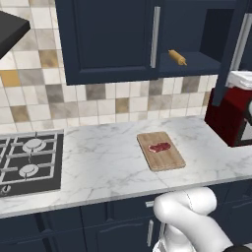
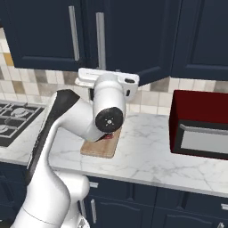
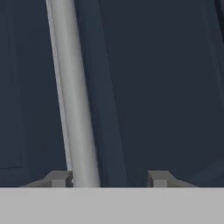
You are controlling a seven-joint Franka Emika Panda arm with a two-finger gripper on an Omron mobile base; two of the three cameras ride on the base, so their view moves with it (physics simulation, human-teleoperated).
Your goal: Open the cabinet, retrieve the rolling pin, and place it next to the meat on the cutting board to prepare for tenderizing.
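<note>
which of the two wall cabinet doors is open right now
The right-hand door of the cabinet is swung outward, exposing the shelf with the rolling pin. The left door is flat and shut, its silver handle facing forward.

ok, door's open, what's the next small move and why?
Probably back the end effector straight off the handle. Its fingers stand wider apart than the bar, the cabinet door stands open, and the rolling pin lies exposed on the shelf.
</note>
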